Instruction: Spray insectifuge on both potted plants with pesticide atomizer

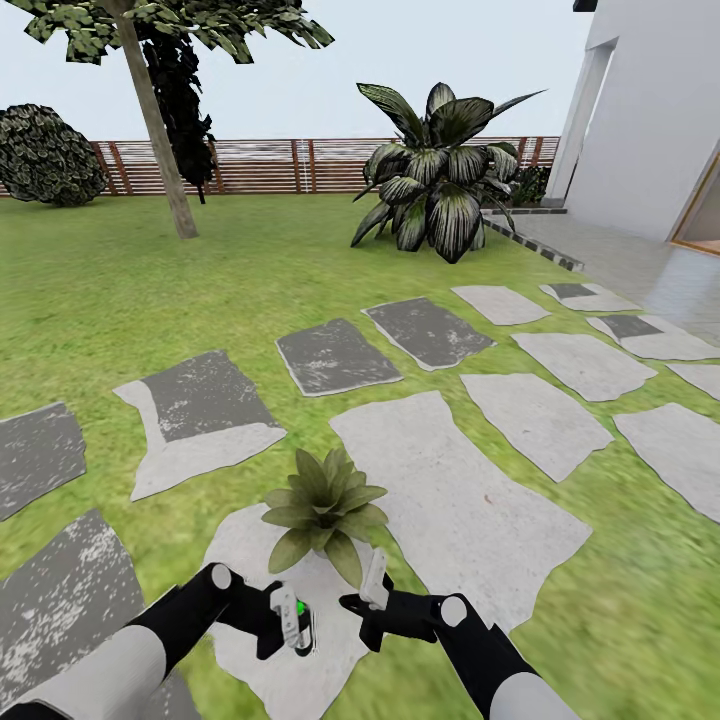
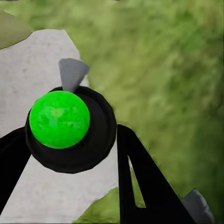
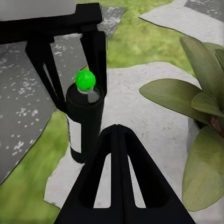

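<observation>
Low in the head view, we see the left claw [image 1: 290,622] clamped on the pesticide atomizer [image 1: 301,621] (green tip), just below the potted plant [image 1: 322,509]; the right claw [image 1: 368,598] has fingers together beside it.

A green lawn [image 1: 250,280] spreads across the scene, set with irregular stepping stones [image 1: 455,500], some pale grey and others darker and speckled with white. Along the far edge runs a brown slatted wooden fence [image 1: 270,165]. A tree with a slanting pale trunk [image 1: 155,125] stands on the grass at the left, and a rounded dark bush [image 1: 45,155] sits near the fence beyond it. A big plant with dark, white-striped leaves [image 1: 440,175] grows near the middle. To the right rises a white building wall [image 1: 655,110] with a smooth, shiny grey patio [image 1: 640,265] at its foot. The sky is pale and even, the light soft.
</observation>
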Motion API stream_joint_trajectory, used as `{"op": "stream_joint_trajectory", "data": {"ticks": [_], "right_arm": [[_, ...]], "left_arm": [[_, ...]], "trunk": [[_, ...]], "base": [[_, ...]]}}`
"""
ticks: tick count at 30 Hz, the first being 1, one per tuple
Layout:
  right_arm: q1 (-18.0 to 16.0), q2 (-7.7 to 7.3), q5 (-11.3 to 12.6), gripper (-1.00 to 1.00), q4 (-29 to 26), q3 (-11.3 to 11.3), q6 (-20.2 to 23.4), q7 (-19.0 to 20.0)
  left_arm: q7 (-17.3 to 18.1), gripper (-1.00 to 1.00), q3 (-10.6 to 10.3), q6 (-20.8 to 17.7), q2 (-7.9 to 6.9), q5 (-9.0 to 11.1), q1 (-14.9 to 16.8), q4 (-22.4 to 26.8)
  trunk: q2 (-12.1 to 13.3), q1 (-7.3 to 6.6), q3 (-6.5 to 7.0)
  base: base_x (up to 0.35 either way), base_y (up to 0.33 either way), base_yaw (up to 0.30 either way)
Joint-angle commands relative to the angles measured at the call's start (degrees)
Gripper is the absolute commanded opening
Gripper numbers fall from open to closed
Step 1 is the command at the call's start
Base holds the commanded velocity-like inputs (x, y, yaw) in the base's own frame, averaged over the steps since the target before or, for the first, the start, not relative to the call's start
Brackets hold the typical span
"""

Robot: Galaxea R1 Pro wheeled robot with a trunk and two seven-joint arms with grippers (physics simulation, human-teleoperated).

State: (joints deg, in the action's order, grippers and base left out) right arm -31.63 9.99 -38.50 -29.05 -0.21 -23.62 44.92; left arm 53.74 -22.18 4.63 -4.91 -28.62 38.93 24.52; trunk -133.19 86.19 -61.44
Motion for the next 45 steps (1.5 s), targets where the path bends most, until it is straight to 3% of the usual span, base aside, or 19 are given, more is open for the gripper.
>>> {"op": "stream_joint_trajectory", "data": {"ticks": [1, 7, 10, 11, 15, 18, 21, 22, 24, 25, 28, 31, 34, 36, 37, 39, 41, 45], "right_arm": [[-0.02, 0.01, -0.35, -1.0, -0.05, -0.04, -0.19, 0.06], [-0.02, 0.01, -0.43, -1.0, 0.0, -0.08, -0.19, 0.01], [-0.02, 0.01, -0.59, -1.0, 0.04, -0.43, -0.19, -0.01], [-0.02, 0.01, -0.67, 1.0, -0.04, -0.5, -0.19, -0.01], [-0.02, -3.3, -0.84, 1.0, 0.16, -0.5, -0.23, -0.07], [-0.02, -6.5, -0.8, 1.0, 0.57, -0.43, -0.27, -0.34], [0.08, -7.99, -0.72, 1.0, 0.67, -0.71, -0.3, -0.58], [0.16, -8.53, -0.68, 1.0, 0.98, -2.04, -0.33, -1.43], [0.28, -8.97, -0.62, 1.0, 2.65, -5.96, -0.35, -4.73], [0.35, -9.12, -0.62, 1.0, 4.75, -9.27, -0.33, -8.16], [0.41, -9.26, -0.62, 1.0, 8.91, -13.95, -0.36, -16.49], [0.45, -9.45, -0.61, 1.0, 9.94, -14.85, -0.37, -20.19], [2.79, -11.31, 0.94, 1.0, 10.42, -15.6, -0.54, -25.26], [5.44, -12.39, 5.39, 1.0, 11.14, -18.08, -1.73, -27.63], [7.1, -13.2, 9.17, 1.0, 11.39, -20.31, -3.72, -28.22], [8.24, -15.36, 11.98, 1.0, 11.71, -21.82, -5.69, -28.58], [9.27, -17.16, 12.85, 1.0, 12.96, -22.29, -6.37, -28.78], [10.27, -17.75, 13.15, 1.0, 14.86, -22.45, -6.74, -28.96]], "left_arm": [[0.05, -1.0, -0.02, 0.47, -0.51, -0.37, 0.01, 0.1], [-0.52, -1.0, 0.86, 0.48, -3.06, -0.02, -0.31, 0.12], [-1.52, -1.0, 5.4, 0.89, -5.2, 0.03, -0.82, 0.08], [-2.1, -1.0, 7.26, 0.92, -5.9, 0.04, -0.84, 0.09], [-4.58, -1.0, 13.5, 0.94, -6.68, 0.02, -1.66, 0.05], [-7.62, -1.0, 16.47, 0.76, -6.82, 0.04, -2.81, 0.03], [-11.64, -1.0, 18.42, 0.62, -6.61, 0.17, -3.01, -0.02], [-12.99, -1.0, 18.8, 0.59, -6.52, 0.23, -3.08, -0.34], [-14.6, -1.0, 19.07, 0.57, -6.34, 0.3, -3.13, -1.44], [-15.93, -1.0, 19.17, 0.56, -6.2, 0.55, -3.14, -2.14], [-17.98, -1.0, 19.21, 0.36, -5.14, 1.34, -3.15, -3.36], [-18.4, -1.0, 19.12, 0.09, -3.48, 1.32, -3.16, -3.78], [-18.48, -1.0, 19.16, 0.07, -2.88, 1.29, -3.14, -3.78], [-18.49, -1.0, 19.22, 0.0, -2.83, 1.29, -3.13, -3.78], [-18.5, -1.0, 19.34, -0.07, -2.88, 1.34, -3.09, -3.78], [-18.5, -1.0, 19.32, -1.0, -2.91, 1.36, -3.09, -3.78], [-18.5, -1.0, 19.37, -3.33, -2.97, 1.37, -3.08, -3.78], [-18.5, -1.0, 19.82, -4.26, -3.35, 1.37, -3.11, -3.78]], "trunk": [[-0.02, -0.01, -0.05], [-0.02, -0.01, -0.05], [-0.02, -0.01, -0.05], [-0.02, -0.01, -0.05], [-0.02, -0.01, -0.05], [-0.02, -0.01, -0.05], [-0.02, -0.01, -0.05], [-0.02, -0.01, -0.05], [-0.02, -0.01, -0.05], [-0.02, -0.01, -0.05], [-0.02, -0.01, -0.05], [-0.02, -0.01, -0.05], [-0.02, -0.01, -0.05], [-0.02, -0.01, -0.05], [-0.02, -0.01, -0.05], [-0.02, -0.01, -0.05], [-0.02, -0.01, -0.05], [-0.02, -0.01, -0.05]], "base": [[0.0, 0.0, 0.0], [0.0, 0.0, 0.0], [0.0, 0.0, 0.0], [0.0, 0.0, 0.0], [0.0, 0.0, 0.0], [0.0, 0.0, 0.0], [0.0, 0.0, 0.0], [0.0, 0.0, 0.0], [0.0, 0.0, 0.0], [0.0, 0.0, 0.0], [0.0, 0.0, 0.0], [0.0, 0.0, 0.0], [0.0, 0.0, 0.0], [0.0, 0.0, 0.0], [0.0, 0.0, 0.0], [0.0, 0.0, 0.0], [0.0, 0.0, 0.0], [0.0, 0.0, 0.0]]}}
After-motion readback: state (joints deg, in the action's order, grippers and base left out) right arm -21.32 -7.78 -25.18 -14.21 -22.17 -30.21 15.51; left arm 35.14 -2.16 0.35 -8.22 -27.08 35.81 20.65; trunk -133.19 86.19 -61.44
